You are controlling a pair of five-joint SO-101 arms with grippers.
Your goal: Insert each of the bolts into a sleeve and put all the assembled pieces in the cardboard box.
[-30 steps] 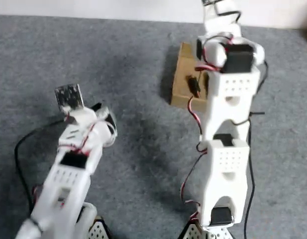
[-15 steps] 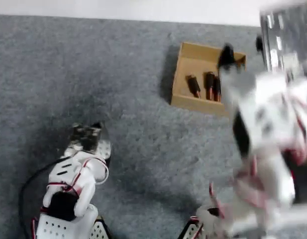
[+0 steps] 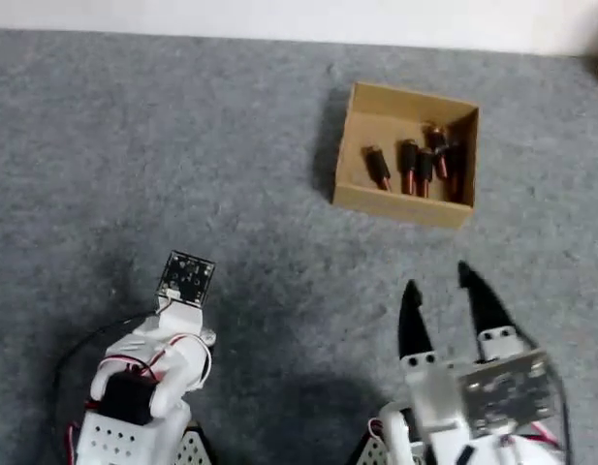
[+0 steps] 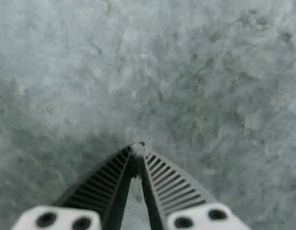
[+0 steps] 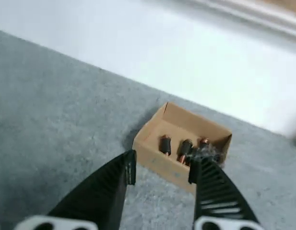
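Note:
The cardboard box (image 3: 350, 189) sits just right of centre toward the far side of the grey mat and holds several assembled bolt-and-sleeve pieces (image 3: 412, 165), dark with copper ends. In the right wrist view the box (image 5: 157, 158) lies ahead beyond the fingers, with the pieces (image 5: 185, 147) inside. My right gripper (image 3: 441, 295) stands open near the front edge, well short of the box, with nothing between its black fingers (image 5: 116, 182). My left gripper (image 4: 136, 149) is shut and empty, pointing down at bare mat; its arm (image 3: 148, 373) is folded back at the front left.
Grey carpet-like mat (image 3: 182, 145) covers the table, with open room to the left and in the middle. A white wall edge (image 3: 279, 15) runs along the far side.
The right arm pulled back from over the box to the front edge, uncovering the box and its pieces. The left arm also drew back toward the front left.

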